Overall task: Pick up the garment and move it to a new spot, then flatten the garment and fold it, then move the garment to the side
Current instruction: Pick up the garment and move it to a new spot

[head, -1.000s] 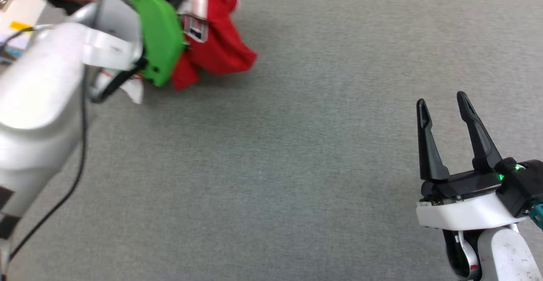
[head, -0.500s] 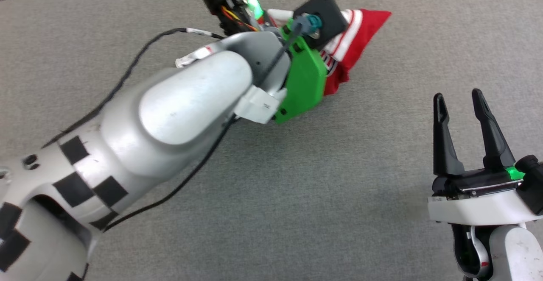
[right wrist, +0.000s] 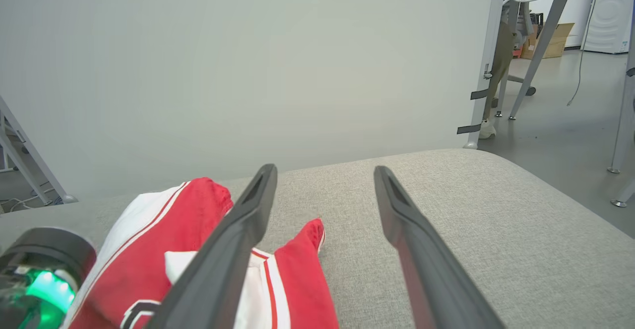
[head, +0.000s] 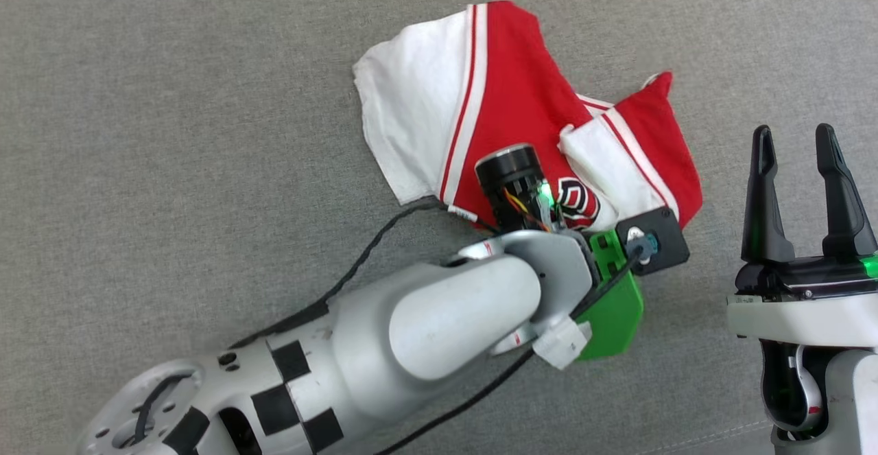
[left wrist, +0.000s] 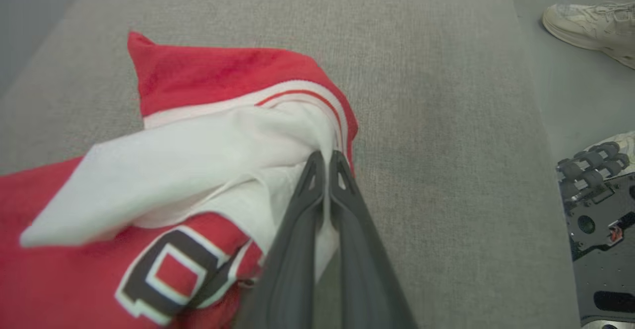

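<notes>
Left gripper (left wrist: 326, 159), pinched tight on a white fold of the shirt (head: 511, 91). Right gripper (head: 792, 136), spread wide, empty, just beside.

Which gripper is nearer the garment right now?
Left. The left gripper is shut on a white fold of the garment; the right gripper stands open beside the garment's right edge, apart from it.

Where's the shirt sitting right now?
In the head view the shirt lies crumpled on the grey cushion, upper middle, left of the open right gripper. The left gripper is shut on its white fabric.
</notes>
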Available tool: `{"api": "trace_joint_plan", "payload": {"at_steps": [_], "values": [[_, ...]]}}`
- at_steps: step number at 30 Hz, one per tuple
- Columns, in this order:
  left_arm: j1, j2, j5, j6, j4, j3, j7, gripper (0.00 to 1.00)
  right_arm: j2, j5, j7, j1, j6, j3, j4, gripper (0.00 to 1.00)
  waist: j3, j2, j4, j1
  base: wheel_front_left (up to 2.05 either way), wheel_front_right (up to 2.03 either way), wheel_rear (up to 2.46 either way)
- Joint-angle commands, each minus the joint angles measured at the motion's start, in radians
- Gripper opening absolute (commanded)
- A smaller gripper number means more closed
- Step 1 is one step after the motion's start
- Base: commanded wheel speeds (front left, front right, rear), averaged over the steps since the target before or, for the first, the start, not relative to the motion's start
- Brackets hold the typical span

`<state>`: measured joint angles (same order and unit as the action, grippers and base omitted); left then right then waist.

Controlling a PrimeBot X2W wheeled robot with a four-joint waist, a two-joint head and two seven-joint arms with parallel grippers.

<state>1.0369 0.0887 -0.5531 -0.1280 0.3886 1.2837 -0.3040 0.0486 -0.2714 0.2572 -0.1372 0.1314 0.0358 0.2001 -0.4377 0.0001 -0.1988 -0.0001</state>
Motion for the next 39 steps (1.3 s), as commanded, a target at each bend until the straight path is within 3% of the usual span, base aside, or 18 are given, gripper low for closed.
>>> {"api": "trace_joint_plan", "payload": {"at_steps": [1,7,8,9,16,19,24,27,32,39], "values": [[-0.032,-0.006,0.019,-0.003,-0.005,-0.004,-0.018,0.00,0.002,-0.004,0.005,-0.020,-0.001,0.003,0.002,1.00,-0.017,-0.0001,-0.009,0.0001,0.00,0.00,0.00],[-0.099,-0.010,0.074,-0.003,0.006,-0.004,-0.032,0.00,0.002,-0.003,0.005,-0.029,-0.001,0.005,-0.004,1.00,-0.023,-0.0001,-0.006,0.0001,0.00,0.00,0.00],[-0.096,-0.010,0.078,-0.003,0.013,-0.004,-0.014,0.41,0.002,-0.002,0.005,-0.028,-0.001,0.006,-0.005,1.00,-0.020,-0.0001,-0.003,0.0001,0.00,0.00,0.00],[-0.087,-0.012,0.084,-0.003,0.023,-0.004,0.021,1.00,0.002,0.000,0.005,-0.026,-0.001,0.009,-0.007,1.00,-0.015,-0.0001,0.002,0.0001,0.00,0.00,0.00],[-0.011,-0.029,0.077,-0.003,0.115,-0.009,0.317,1.00,0.002,0.017,0.005,0.005,-0.001,0.034,-0.019,1.00,0.060,-0.0001,0.048,0.0001,0.00,0.00,0.00],[-0.006,-0.035,0.069,0.018,0.131,-0.040,0.424,1.00,0.002,0.025,0.005,0.025,-0.001,0.039,-0.024,1.00,0.104,-0.0001,0.072,0.0001,0.00,0.00,0.00],[-0.020,-0.036,0.072,0.115,0.135,-0.100,0.532,1.00,0.002,0.039,0.005,0.058,-0.001,0.038,-0.032,1.00,0.173,-0.0001,0.109,0.0001,0.00,0.00,0.00],[-0.051,-0.008,0.072,0.182,0.119,-0.159,0.557,1.00,0.002,0.046,0.005,0.079,-0.001,0.035,-0.037,1.00,0.206,-0.0001,0.130,0.0001,0.00,0.00,0.00],[-0.136,0.083,0.098,0.288,0.018,-0.284,0.565,1.00,0.002,0.054,0.005,0.107,-0.001,0.040,-0.043,1.00,0.244,-0.0001,0.162,0.0001,0.00,0.00,0.00],[-0.338,0.206,0.163,0.386,-0.143,-0.468,0.566,1.00,0.002,0.068,0.005,0.135,-0.001,0.040,-0.049,1.00,0.284,-0.0001,0.195,0.0001,0.00,0.00,0.00]]}}
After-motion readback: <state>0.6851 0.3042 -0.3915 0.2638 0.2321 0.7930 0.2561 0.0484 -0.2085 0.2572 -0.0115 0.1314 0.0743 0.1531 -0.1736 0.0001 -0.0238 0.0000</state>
